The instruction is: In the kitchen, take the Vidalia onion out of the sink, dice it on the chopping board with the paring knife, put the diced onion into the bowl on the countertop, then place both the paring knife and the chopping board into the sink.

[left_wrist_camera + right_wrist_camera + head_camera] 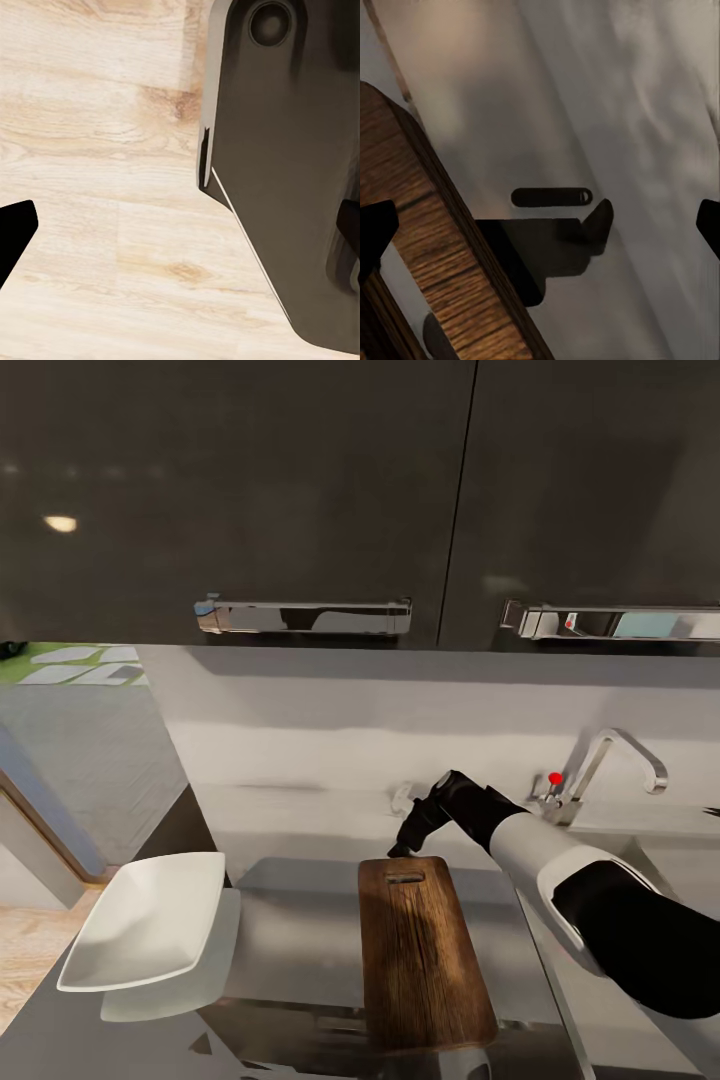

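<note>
The brown chopping board (422, 955) lies flat on the grey countertop (300, 815), its handle slot at the far end. My right gripper (404, 847) hangs open just past that far end, close above the surface. In the right wrist view its open fingers (376, 232) straddle the chopping board's corner (442, 247) and bare worktop. The white bowl (150, 920) sits at the countertop's left end. The sink's chrome tap (615, 755) rises at the right, and my right arm covers the basin. The Vidalia onion and paring knife are out of view. My left gripper (180, 229) is open over wooden floor.
Dark wall cabinets with chrome handles (305, 617) hang low over the worktop. A tiny red tap knob (555, 778) sits beside the tap. A small dark slim shape (551, 197) lies on the worktop past the board; I cannot tell what it is. The countertop ends left of the bowl.
</note>
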`<state>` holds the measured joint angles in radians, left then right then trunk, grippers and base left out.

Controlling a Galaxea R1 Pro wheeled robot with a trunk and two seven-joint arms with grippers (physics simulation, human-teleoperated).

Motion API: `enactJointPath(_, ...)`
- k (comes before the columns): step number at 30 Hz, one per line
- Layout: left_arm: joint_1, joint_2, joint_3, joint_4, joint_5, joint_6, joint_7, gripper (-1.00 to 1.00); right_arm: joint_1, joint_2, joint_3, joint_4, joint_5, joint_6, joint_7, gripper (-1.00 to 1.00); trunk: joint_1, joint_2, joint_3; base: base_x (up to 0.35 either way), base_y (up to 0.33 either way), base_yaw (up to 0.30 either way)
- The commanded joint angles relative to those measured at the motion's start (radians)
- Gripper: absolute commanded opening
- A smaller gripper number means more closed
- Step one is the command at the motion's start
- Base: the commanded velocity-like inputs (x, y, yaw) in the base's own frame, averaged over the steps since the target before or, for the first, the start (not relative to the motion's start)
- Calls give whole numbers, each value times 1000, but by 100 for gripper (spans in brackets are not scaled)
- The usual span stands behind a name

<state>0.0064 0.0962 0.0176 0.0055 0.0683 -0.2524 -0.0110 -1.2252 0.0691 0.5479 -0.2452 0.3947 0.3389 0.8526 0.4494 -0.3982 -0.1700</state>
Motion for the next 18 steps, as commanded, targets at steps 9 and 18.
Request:
enactJointPath(9,0,0,1,1,7,-4,-1,100,1,13,-3,-2,7,6,5,100,1,-2,-2,0,0,0)
enactJointPath(18,0,-1,1,1,7,-4,-1,100,1,14,-3,-2,7,6,5,100,1,-2,-2,-56,0,0)
